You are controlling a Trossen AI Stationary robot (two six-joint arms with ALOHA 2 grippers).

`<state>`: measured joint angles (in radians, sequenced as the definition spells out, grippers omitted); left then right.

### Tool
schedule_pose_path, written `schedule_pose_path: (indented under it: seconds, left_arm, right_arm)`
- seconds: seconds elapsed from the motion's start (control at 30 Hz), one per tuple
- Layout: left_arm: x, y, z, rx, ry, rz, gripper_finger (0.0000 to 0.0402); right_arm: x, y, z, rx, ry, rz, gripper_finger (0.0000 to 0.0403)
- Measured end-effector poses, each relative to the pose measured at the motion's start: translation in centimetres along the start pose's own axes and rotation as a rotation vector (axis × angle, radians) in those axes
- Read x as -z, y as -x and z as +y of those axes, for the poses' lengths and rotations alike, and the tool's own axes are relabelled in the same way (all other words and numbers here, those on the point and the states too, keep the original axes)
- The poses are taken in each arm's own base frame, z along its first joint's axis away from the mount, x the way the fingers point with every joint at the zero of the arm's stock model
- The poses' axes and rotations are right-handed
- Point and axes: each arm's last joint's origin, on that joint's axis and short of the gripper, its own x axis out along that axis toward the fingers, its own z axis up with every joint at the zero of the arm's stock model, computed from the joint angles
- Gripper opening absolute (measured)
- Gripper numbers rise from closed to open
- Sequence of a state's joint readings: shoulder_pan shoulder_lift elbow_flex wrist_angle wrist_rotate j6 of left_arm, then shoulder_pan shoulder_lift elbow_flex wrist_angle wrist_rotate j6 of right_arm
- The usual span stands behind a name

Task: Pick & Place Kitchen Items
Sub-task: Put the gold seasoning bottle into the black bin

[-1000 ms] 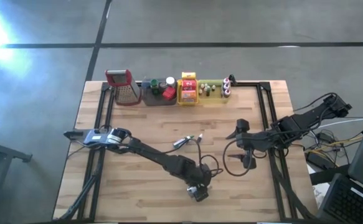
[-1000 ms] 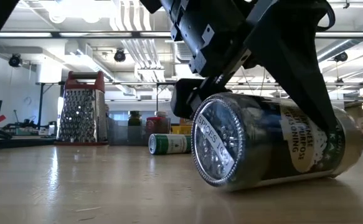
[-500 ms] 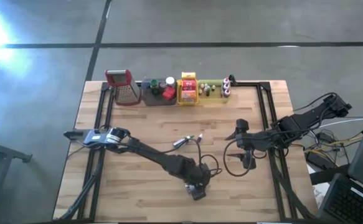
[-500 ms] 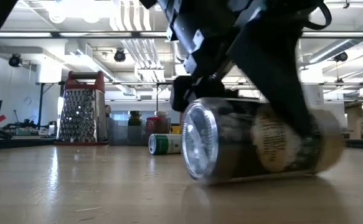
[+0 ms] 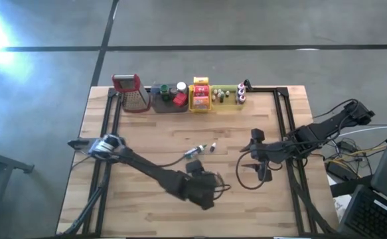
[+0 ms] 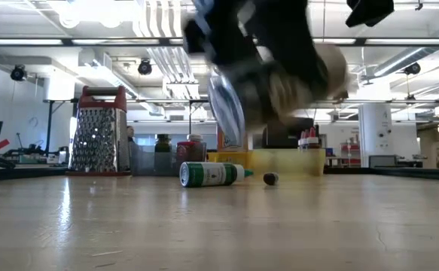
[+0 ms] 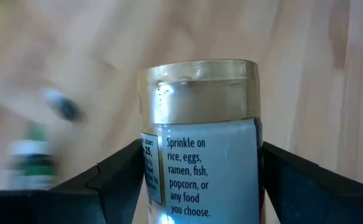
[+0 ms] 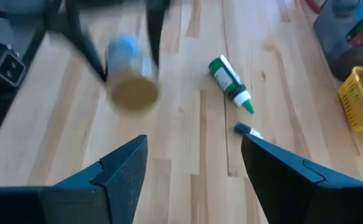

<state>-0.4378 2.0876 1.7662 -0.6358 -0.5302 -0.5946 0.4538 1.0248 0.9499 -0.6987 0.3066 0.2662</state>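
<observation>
A clear seasoning jar (image 7: 200,137) with a pale blue label hangs above the table, with my left gripper (image 5: 203,192) holding it near the table's front middle. It shows blurred in the low view (image 6: 272,83) and in the right wrist view (image 8: 131,74). A small green bottle (image 5: 193,152) lies on its side on the wood, with a tiny dark cap (image 5: 213,147) beside it. My right gripper (image 8: 193,180) stands open at the right, above the table (image 5: 147,139), with nothing between its fingers. My left gripper pinches the jar's labelled body (image 7: 156,180) between its two fingers (image 7: 116,180), one on each opposite side. They come slanting down from the table's left and lie across the jar. The jar is lifted clear of the table and tilted, with one end pointing away from the wrist.
Along the far edge stand a red-topped metal grater (image 5: 130,93), a grey tray (image 5: 170,99), a yellow tray (image 5: 201,96) and a green tray (image 5: 226,98) holding small bottles and packets. Dark rails run down both table sides. Cables lie near the right arm.
My left gripper has risen and gone a little toward the table's far edge, rolling its wrist. The jar, which lay on its side on the wood, is now lifted clear and turned about in the fingers.
</observation>
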Motion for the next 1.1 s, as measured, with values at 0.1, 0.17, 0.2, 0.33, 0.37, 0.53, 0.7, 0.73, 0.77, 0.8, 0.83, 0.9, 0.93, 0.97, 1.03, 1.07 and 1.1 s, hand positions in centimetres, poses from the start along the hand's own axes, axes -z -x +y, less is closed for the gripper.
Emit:
schedule_pose_path:
  seconds: [0.1,0.17,0.2,0.33,0.37,0.53,0.7,0.73,0.77,0.8,0.83,0.9,0.93,0.97,1.03,1.07,1.1]
  left_arm:
    - [0.1,3.0,0.9,-0.057,0.017,-0.124,0.0290]
    - [0.6,4.4,1.6,-0.062,0.031,-0.207,0.0290]
    - [0.9,4.8,1.9,-0.055,0.036,-0.251,0.0290]
    - [1.5,6.5,3.4,0.042,0.089,-0.518,0.0290]
    - [1.7,6.9,3.9,0.065,0.101,-0.589,0.0290]
    - [3.7,7.3,6.3,0.103,0.109,-0.823,0.0289]
    - [4.5,7.6,7.8,0.102,0.112,-0.950,0.0289]
    - [4.5,7.4,7.9,0.098,0.091,-0.951,0.0289]
    - [4.5,7.2,8.0,0.105,0.071,-0.957,0.0289]
    - [4.5,7.1,8.1,0.112,0.049,-0.960,0.0289]
    - [4.3,7.0,8.2,0.120,0.027,-0.968,0.0289]
    - [3.7,7.1,8.5,0.128,0.000,-0.993,0.0289]
    - [3.4,7.1,8.6,0.124,-0.010,-1.004,0.0289]
    - [3.1,7.0,8.8,0.113,-0.022,-1.008,0.0289]
    - [2.8,6.9,9.1,0.094,-0.053,-1.011,0.0289]
    - [2.7,6.8,9.2,0.093,-0.063,-1.014,0.0289]
    - [2.5,6.7,9.3,0.095,-0.066,-1.017,0.0289]
  right_arm:
    - [0.6,-0.5,0.0,0.006,-0.007,0.024,0.0248]
    - [0.8,-0.8,0.0,0.007,-0.011,0.025,0.0247]
    - [0.8,-1.0,0.1,0.003,-0.015,0.010,0.0247]
    - [0.7,-2.4,0.6,-0.023,0.003,-0.089,0.0258]
    - [0.7,-2.8,0.7,-0.027,0.008,-0.108,0.0263]
    - [1.0,-4.7,1.2,-0.037,0.018,-0.234,0.0291]
    - [0.7,-6.5,1.4,-0.001,-0.041,-0.431,0.0333]
    - [0.8,-6.8,1.4,0.013,-0.058,-0.449,0.0343]
    - [0.8,-7.3,1.4,0.026,-0.076,-0.462,0.0353]
    - [0.8,-7.7,1.3,0.034,-0.093,-0.471,0.0363]
    - [0.8,-8.1,1.2,0.037,-0.109,-0.479,0.0373]
    - [0.7,-8.9,1.1,0.042,-0.141,-0.485,0.0389]
    - [0.6,-9.3,1.0,0.049,-0.146,-0.483,0.0394]
    - [0.5,-9.6,1.1,0.052,-0.144,-0.481,0.0397]
    - [0.2,-10.2,1.2,0.061,-0.123,-0.469,0.0396]
    - [-0.2,-10.4,1.4,0.064,-0.109,-0.470,0.0395]
    - [-0.6,-10.5,1.5,0.065,-0.095,-0.475,0.0394]
